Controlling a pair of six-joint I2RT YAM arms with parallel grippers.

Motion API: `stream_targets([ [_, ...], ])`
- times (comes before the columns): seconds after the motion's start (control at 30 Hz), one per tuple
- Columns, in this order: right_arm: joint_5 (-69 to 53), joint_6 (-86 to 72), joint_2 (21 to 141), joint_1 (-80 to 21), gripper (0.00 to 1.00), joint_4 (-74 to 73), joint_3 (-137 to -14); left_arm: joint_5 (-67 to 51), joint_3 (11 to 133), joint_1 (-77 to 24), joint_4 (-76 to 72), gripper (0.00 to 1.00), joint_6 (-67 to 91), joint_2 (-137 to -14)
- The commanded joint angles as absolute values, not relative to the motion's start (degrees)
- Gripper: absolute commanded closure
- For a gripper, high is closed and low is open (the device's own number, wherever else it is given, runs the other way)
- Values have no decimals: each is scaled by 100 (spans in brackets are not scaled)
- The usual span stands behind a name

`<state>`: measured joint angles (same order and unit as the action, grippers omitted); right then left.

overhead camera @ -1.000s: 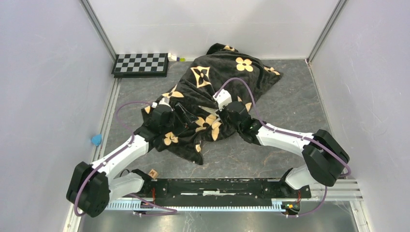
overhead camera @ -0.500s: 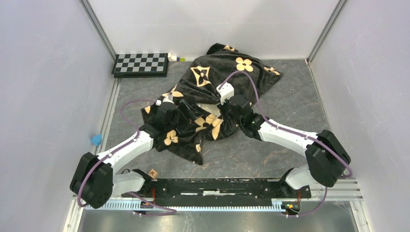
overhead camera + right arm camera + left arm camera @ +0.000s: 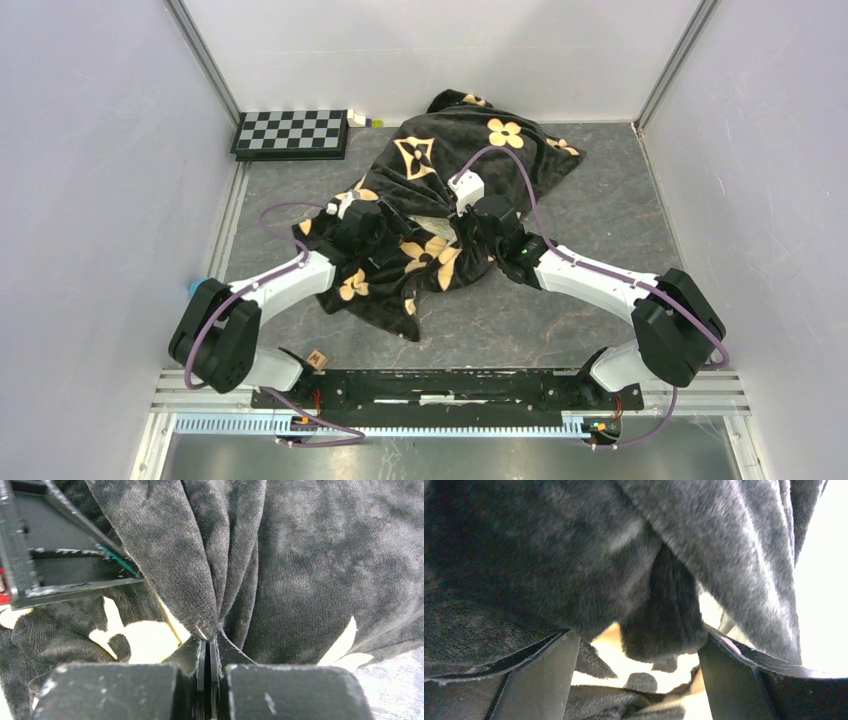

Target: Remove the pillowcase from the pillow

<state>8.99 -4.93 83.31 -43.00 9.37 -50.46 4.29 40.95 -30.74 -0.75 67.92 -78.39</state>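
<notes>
Fabric bunches at the near end of the pillowcase [image 3: 460,130], where both arms work. Right gripper [image 3: 211,635] is pinched tight on a gathered fold — an anchor, I judge, for pulling the sack off. Left gripper [image 3: 639,652] stands wide, nothing clamped, velvet drooping between its fingers [image 3: 544,680], seemingly probing the mouth. Farther back the pillow fills the sack, hidden — bulging toward the rear wall.
</notes>
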Motion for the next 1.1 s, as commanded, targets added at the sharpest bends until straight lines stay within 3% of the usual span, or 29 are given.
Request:
stream_targets([
  [0.0,887,-567,8170,-4271,100,993,-5248,1033,4780,-3088,317,9,7027,-8298],
  [0.13,1067,-542,8055,-4263,100,1033,-5114,1398,4793,-3087,971,26,7100,-8320],
  [0.3,1424,-513,7972,-4124,100,953,-5002,1363,4014,-3076,853,59,6914,-7691],
  [0.63,1595,-688,7925,-3858,100,766,-4975,1397,2501,-2914,1485,95,6405,-5921],
  [1.07,2039,-707,7349,-3823,100,325,-4651,1301,1894,-2787,2128,98,5853,-4923],
])
